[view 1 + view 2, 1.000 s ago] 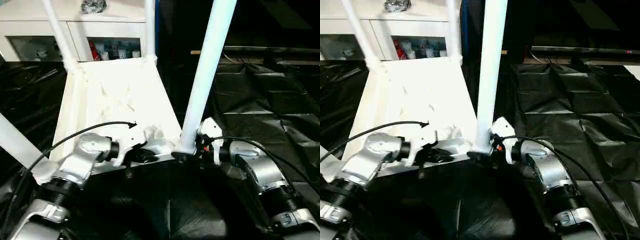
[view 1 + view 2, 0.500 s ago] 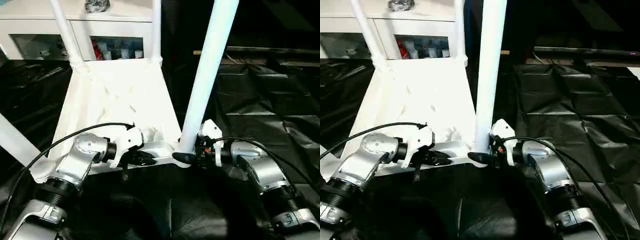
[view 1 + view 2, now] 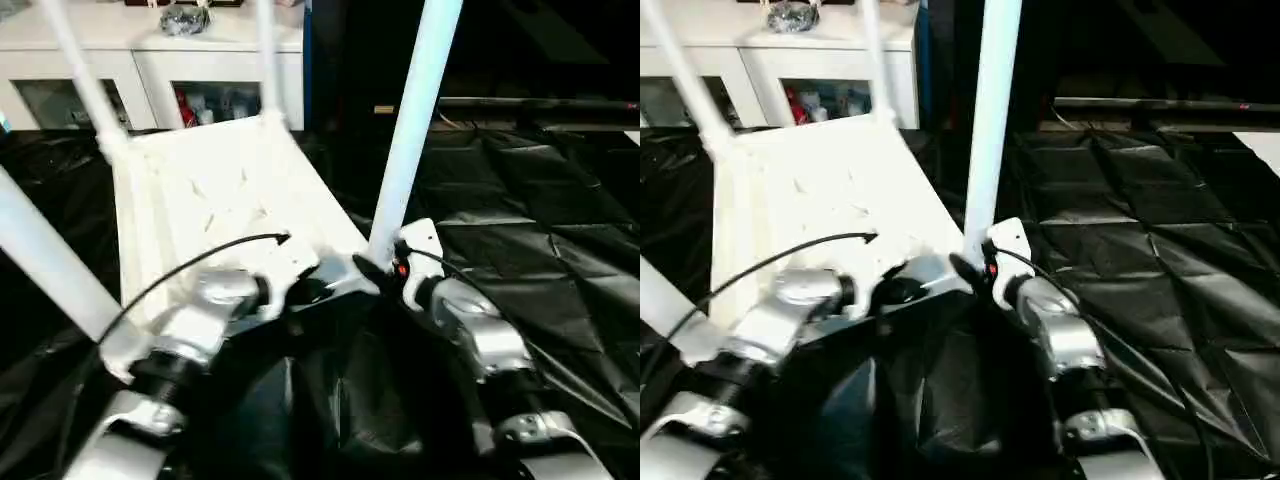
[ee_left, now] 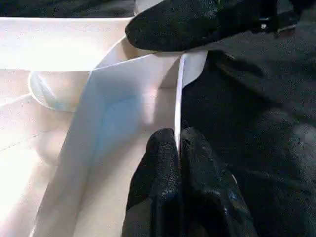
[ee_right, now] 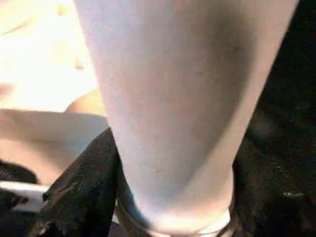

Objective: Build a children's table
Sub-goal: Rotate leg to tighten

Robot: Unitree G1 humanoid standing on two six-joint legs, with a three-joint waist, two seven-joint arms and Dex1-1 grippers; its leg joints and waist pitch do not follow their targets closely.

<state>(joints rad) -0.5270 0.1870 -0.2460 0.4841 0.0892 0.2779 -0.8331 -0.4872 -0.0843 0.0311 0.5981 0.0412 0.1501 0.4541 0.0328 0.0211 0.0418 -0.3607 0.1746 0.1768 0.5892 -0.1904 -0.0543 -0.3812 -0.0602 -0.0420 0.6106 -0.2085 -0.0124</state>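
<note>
Head pair downward (wrists close-up)

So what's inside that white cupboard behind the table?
Through the cupboard's glass doors, small red and pale containers show. The table and its legs cover the lower part.

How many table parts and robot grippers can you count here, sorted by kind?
Tabletop: 1
Table legs: 4
Grippers, left gripper and right gripper: 2
Total: 7
</note>
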